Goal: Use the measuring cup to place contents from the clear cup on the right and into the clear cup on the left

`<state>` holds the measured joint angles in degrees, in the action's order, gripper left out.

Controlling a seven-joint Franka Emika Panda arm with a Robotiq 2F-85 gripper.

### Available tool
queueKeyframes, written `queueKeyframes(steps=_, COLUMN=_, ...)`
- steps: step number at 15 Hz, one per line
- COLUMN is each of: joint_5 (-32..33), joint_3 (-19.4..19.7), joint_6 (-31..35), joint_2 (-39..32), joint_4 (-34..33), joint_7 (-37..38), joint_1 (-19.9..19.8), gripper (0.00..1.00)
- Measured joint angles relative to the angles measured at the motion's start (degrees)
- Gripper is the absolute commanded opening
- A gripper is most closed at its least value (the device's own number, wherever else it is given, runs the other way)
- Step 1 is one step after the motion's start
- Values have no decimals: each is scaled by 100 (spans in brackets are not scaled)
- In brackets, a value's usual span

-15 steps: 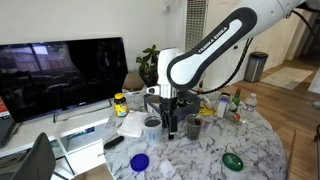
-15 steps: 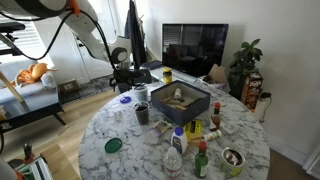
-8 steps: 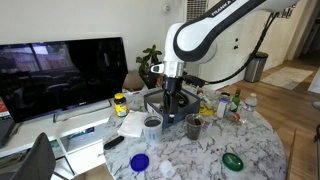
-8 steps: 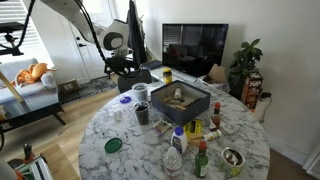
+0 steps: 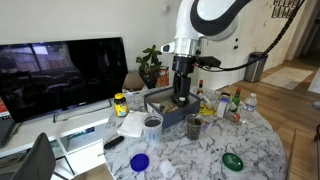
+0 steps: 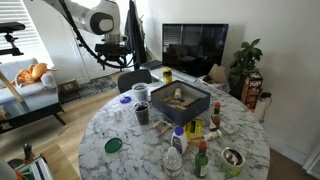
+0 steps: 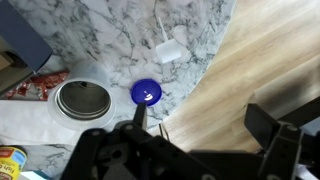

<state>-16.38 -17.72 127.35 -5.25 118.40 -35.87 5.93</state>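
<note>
The blue lid lies on the marble table near its edge. It also shows in the wrist view and in an exterior view. Two clear cups stand upright in both exterior views, one by a white paper, the other beside it. The wrist view shows one cup from above. My gripper hangs high above the table, open and empty, with wooden floor between its fingers.
A black box sits mid-table. Bottles and jars crowd one side. A green lid lies near the edge. A TV stands behind. A white measuring scoop lies on the marble.
My gripper has risen from lower down to high above the table and shifted sideways. The cups and the blue lid have not moved.
</note>
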Motion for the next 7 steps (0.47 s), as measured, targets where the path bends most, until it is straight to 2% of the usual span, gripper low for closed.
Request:
queueKeyframes(steps=4, joint_5=5, joint_3=175, joint_6=-4, joint_2=588, joint_4=352, joint_7=189, joint_1=57, gripper=100)
queueKeyframes(steps=7, joint_5=5, joint_3=221, joint_6=-5, joint_2=751, joint_4=479, joint_7=189, joint_1=66, gripper=100)
